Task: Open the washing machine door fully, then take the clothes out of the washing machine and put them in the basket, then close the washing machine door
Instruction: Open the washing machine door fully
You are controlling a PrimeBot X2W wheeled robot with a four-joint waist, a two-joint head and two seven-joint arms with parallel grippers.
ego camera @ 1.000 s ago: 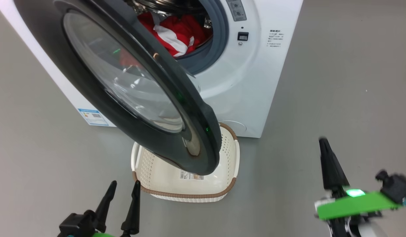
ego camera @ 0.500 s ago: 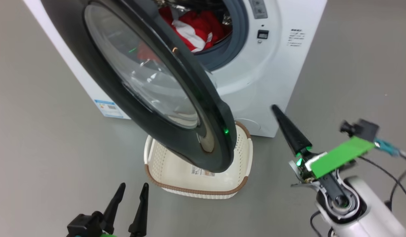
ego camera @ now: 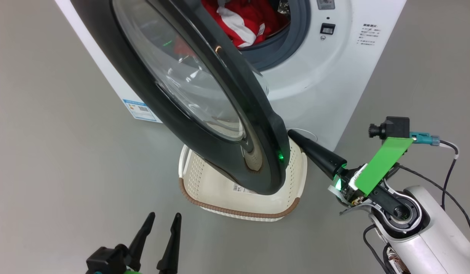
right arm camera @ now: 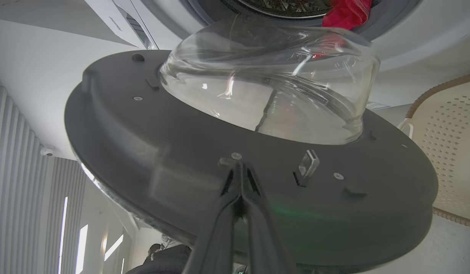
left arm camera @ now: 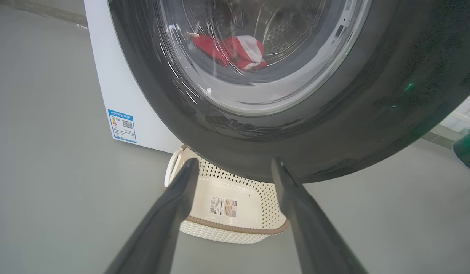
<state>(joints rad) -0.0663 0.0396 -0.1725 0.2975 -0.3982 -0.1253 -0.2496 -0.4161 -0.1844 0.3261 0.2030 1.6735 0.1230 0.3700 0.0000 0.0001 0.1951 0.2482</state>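
Note:
The washing machine door (ego camera: 159, 95) stands partly open, its black rim hanging over the basket (ego camera: 235, 211) on the floor. Red and white clothes (ego camera: 244, 21) lie in the drum of the washing machine (ego camera: 334, 76). My right gripper (ego camera: 293, 134) is shut, empty, its tip at the door's inner edge. In the right wrist view that gripper (right arm camera: 239, 167) points at the door's inner face (right arm camera: 143, 144) below the glass bowl (right arm camera: 273, 87). My left gripper (ego camera: 164, 216) is open and empty, low in front of the basket. From the left wrist, its fingers (left arm camera: 181, 190) frame the basket (left arm camera: 227, 224) under the door (left arm camera: 334, 125).
Grey floor lies all around the machine. A blue label (ego camera: 141, 109) is stuck low on the machine's left side. A small round cover (ego camera: 309, 134) sits low on the front panel. A person (right arm camera: 162, 260) shows small beyond the door's edge in the right wrist view.
My right gripper has swung up and left, from the open floor to the door's inner edge. The head camera has shifted, so the scene slides right. The left gripper stays put.

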